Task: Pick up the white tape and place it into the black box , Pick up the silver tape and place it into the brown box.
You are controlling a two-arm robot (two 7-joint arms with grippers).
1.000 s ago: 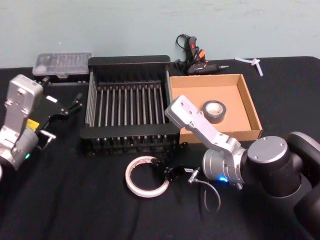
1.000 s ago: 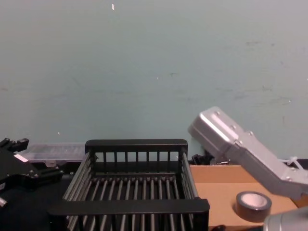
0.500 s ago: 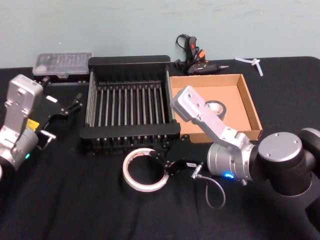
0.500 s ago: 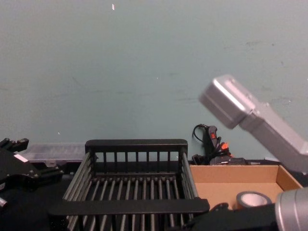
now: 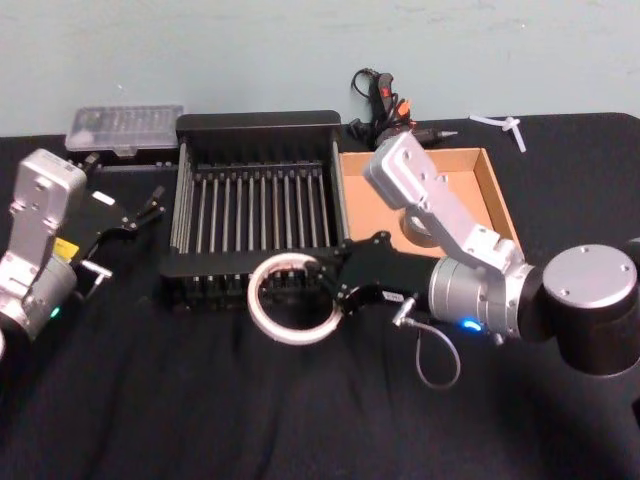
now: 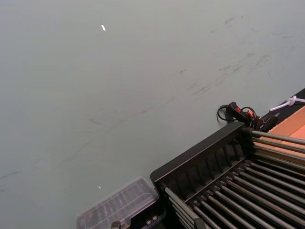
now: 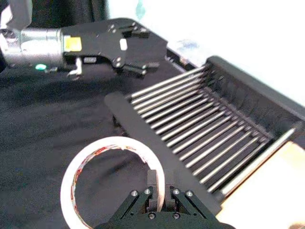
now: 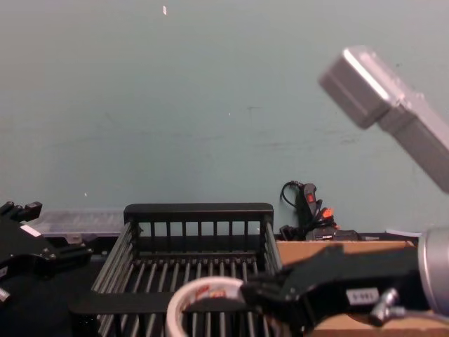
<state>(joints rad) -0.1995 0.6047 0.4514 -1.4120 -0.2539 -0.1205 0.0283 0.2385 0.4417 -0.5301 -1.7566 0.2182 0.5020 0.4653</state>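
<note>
My right gripper (image 5: pixel 330 292) is shut on the right edge of the white tape (image 5: pixel 258 310), a large thin ring held in the air just before the front rim of the black box (image 5: pixel 258 122). In the right wrist view the fingers pinch the white tape (image 7: pixel 66 191) at my right gripper (image 7: pixel 157 198), with the black box (image 7: pixel 143 133) just beyond. The chest view has the white tape (image 8: pixel 184 298) low in front of the black box (image 8: pixel 198 210). The silver tape (image 5: pixel 418 230) lies in the brown box (image 5: pixel 500 215), partly hidden by my right arm. My left gripper (image 5: pixel 155 205) rests open left of the crate.
A glue gun (image 5: pixel 385 110) with its cable lies behind the brown box. A clear plastic case (image 5: pixel 125 128) sits at the back left and a white plastic piece (image 5: pixel 505 125) at the back right. A thin cable loop (image 5: pixel 435 360) hangs from my right wrist above the black cloth.
My right gripper closed on the white tape, lifted it off the cloth and carried it toward the black box's front rim. The left arm has not moved.
</note>
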